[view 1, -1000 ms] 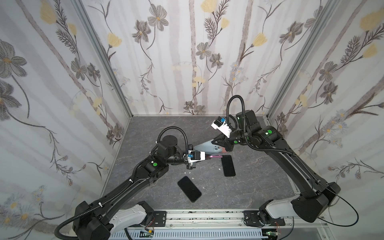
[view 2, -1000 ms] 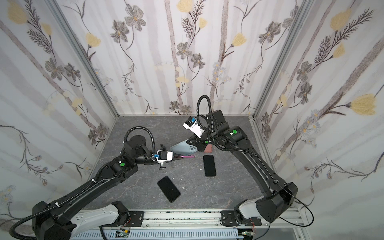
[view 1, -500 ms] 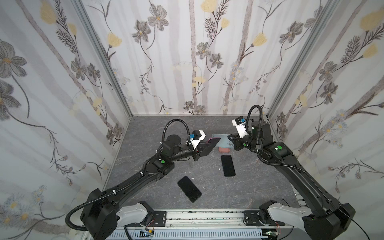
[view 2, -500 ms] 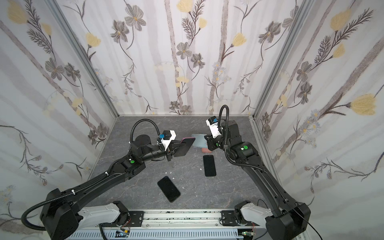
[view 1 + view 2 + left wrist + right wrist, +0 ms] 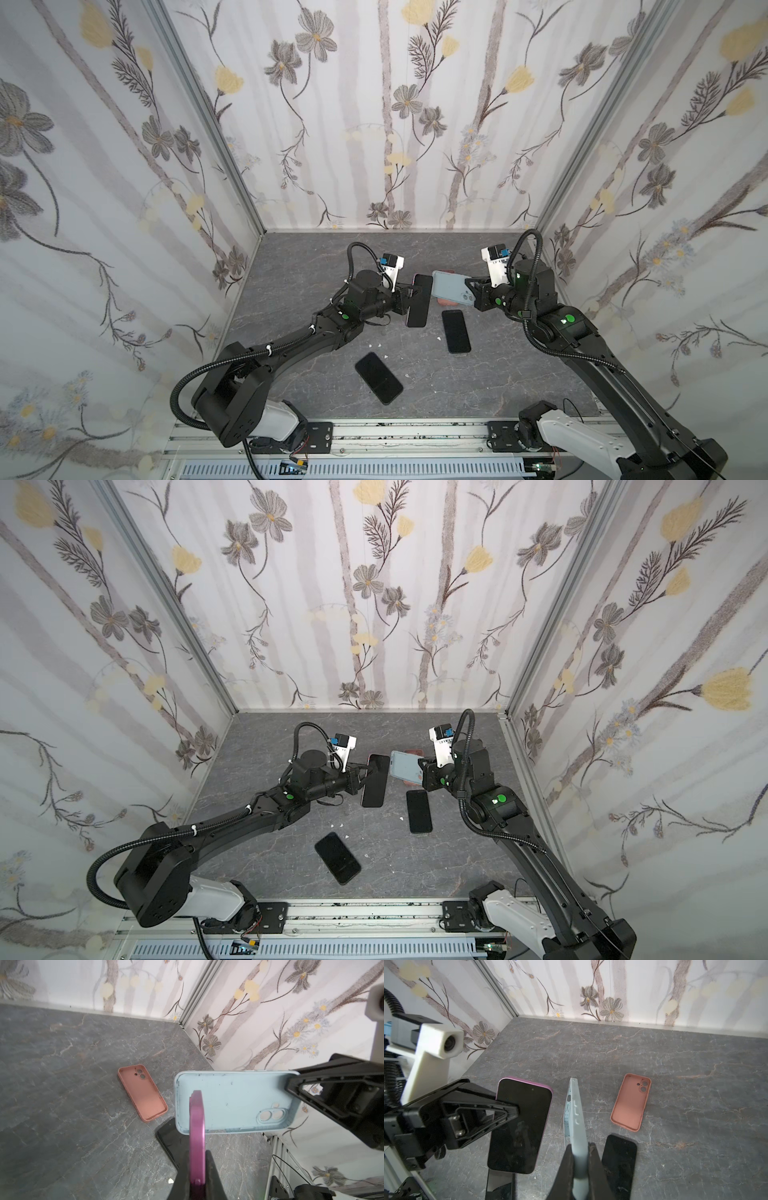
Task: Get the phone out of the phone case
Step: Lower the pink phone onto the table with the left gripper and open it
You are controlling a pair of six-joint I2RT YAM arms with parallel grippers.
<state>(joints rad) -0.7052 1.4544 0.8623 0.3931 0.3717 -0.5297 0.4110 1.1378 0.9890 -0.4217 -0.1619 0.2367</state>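
Phone's out of the case! Left gripper (image 5: 406,296) clamps tight on the purple-rimmed phone (image 5: 419,302), near the centre in both top views. Right gripper (image 5: 473,286) pinches the empty pale-blue case (image 5: 448,284) right beside it, with a small gap between. Pink case (image 5: 143,1093) and two black phones (image 5: 378,377) lie flat on the table (image 5: 291,270).

salmon case (image 5: 143,1093), black phone (image 5: 456,331), another black phone (image 5: 378,377)

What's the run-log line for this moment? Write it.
left claw: shut on purple phone | right claw: shut on blue case | phone out of case, apart | table: pink case, two black phones
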